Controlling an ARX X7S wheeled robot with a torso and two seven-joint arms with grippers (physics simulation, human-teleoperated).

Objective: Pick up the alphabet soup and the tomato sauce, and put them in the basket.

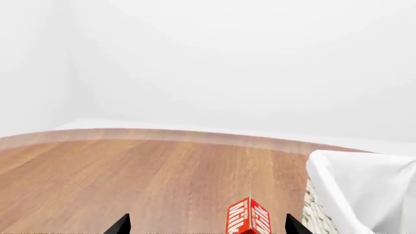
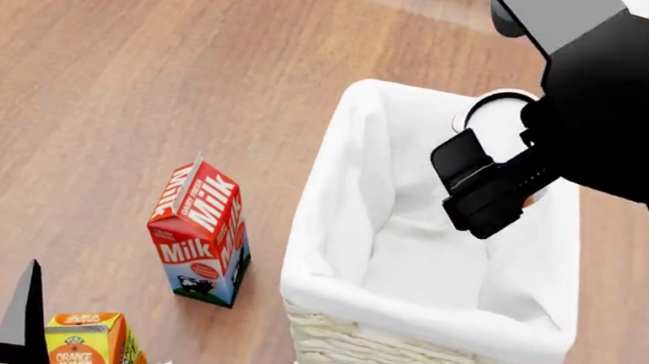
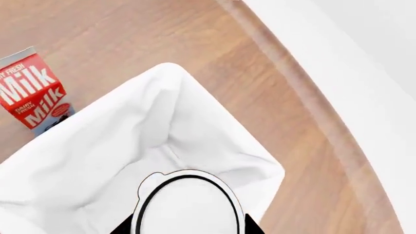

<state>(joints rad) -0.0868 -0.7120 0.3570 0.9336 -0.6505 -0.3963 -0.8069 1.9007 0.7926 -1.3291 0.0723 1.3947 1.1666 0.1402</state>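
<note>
Right tool (image 2: 524,173) grips a can (image 3: 187,204), silver-white top visible, blue and orange at its side, apparently the alphabet soup, above the basket (image 2: 335,200) interior. Left tool (image 1: 206,227): fingertips spread, empty. Milk carton (image 2: 200,232) stands at the basket's 9 o'clock on the wooden surface (image 2: 139,78).

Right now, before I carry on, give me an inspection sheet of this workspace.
Surface: wood-grain table.
Job's things: alphabet soup held above the basket, not yet released; tomato sauce not seen.
Clutter: milk carton upright beside the basket; orange juice carton nearer the robot.
Grippers: right gripper fingers closed on the soup can; left gripper open, holding nothing.
Cables: nothing seen.
Surroundings: plain white wall.
</note>
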